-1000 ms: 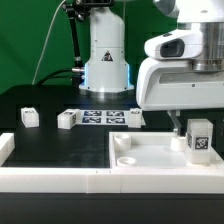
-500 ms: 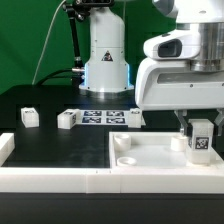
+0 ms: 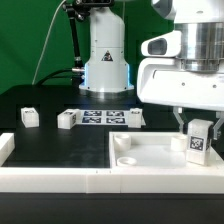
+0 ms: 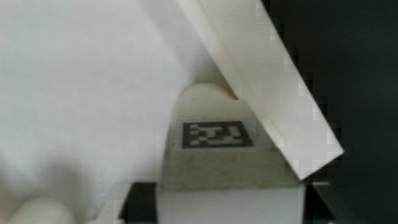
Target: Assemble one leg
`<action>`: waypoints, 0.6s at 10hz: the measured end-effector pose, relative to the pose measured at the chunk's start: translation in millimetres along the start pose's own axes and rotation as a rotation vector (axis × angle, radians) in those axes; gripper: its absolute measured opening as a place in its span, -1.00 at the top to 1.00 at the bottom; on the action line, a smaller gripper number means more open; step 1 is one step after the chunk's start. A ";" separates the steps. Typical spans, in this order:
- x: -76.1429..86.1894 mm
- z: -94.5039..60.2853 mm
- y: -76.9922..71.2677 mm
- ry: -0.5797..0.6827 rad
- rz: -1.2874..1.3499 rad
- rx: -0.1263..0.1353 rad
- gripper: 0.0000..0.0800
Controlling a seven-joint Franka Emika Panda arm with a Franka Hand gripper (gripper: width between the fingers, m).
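My gripper [image 3: 197,126] is shut on a white leg [image 3: 199,142], tag facing the camera, held upright over the near right corner of the large flat white square piece [image 3: 150,152] at the exterior view's right. In the wrist view the leg [image 4: 217,150] stands between my dark fingers [image 4: 150,200], against the square piece's raised rim [image 4: 267,80], with my gripper [image 4: 222,205] closed on its sides. Whether its lower end touches the piece is hidden. Three other legs lie on the black table: one [image 3: 29,116], one [image 3: 67,120], one [image 3: 134,118].
The marker board [image 3: 100,117] lies between the loose legs near the robot base [image 3: 105,60]. A white raised border [image 3: 50,180] runs along the front, with an end block [image 3: 6,147] at the exterior view's left. Round sockets [image 3: 127,158] sit in the square piece's corners.
The gripper has closed on the leg. The loose legs have not moved.
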State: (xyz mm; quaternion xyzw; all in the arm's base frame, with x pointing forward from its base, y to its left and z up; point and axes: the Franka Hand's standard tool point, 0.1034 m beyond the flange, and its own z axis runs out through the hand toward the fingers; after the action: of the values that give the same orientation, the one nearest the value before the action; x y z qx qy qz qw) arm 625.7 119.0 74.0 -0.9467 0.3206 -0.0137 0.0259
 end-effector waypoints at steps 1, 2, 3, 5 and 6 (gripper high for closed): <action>0.0 0.2 0.1 0.003 0.086 -0.001 0.27; 0.1 0.3 0.4 0.004 0.221 -0.002 0.27; 0.1 0.2 0.4 0.006 0.332 -0.003 0.27; 0.5 0.4 1.4 -0.002 0.547 0.003 0.27; 0.0 0.5 1.5 -0.006 0.678 0.006 0.27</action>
State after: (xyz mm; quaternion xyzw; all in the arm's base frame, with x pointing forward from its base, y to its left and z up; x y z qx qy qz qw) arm 624.8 117.9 73.4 -0.7861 0.6172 -0.0027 0.0325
